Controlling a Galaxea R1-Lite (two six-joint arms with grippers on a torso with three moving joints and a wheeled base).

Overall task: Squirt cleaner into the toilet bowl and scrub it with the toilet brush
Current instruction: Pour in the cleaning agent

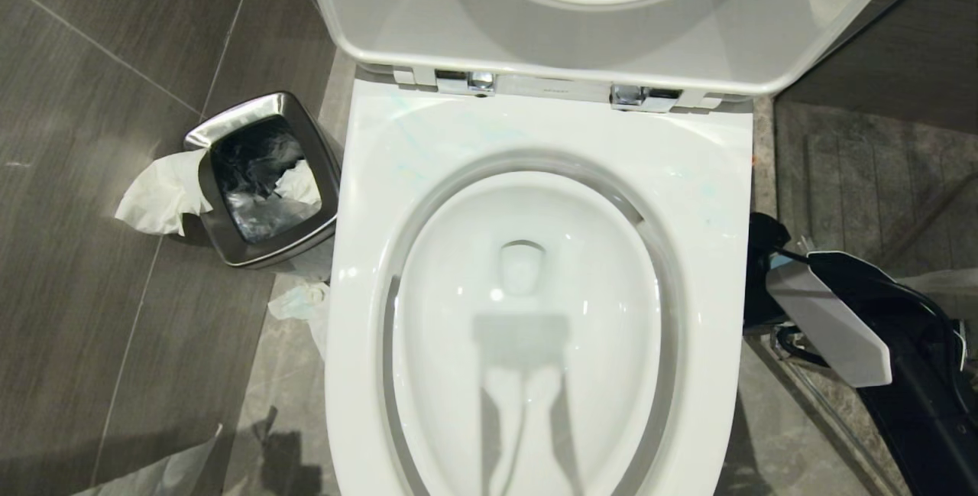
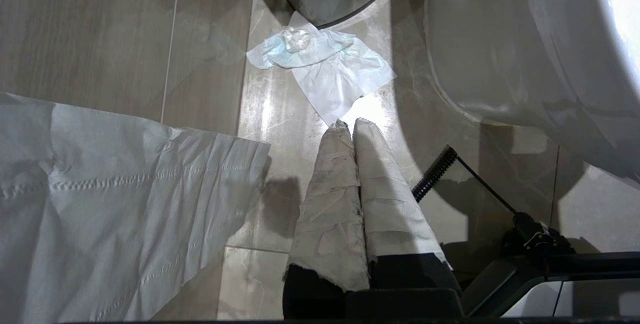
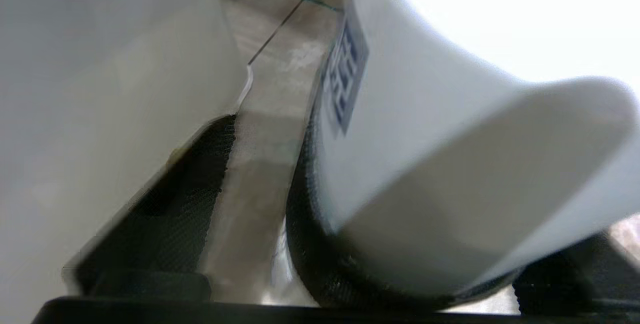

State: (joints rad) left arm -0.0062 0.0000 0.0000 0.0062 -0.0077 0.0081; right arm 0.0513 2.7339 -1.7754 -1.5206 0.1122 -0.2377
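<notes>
glossy ceramic toilet bowl (image 1: 527, 343), brushed-steel waste bin (image 1: 263, 179)

Right claw (image 3: 260, 164) hangs spread low at the side; left claw (image 2: 350, 127) pressed closed.

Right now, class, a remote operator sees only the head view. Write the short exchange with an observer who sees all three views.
Operator: I can't find the left arm. Where is it?
Observer: The left gripper hangs low over the floor, fingers shut, pointing at a crumpled tissue.
Operator: Are the right fingers holding anything?
Observer: No. The right gripper has its fingers apart, with a white, labelled container standing between them.
</notes>
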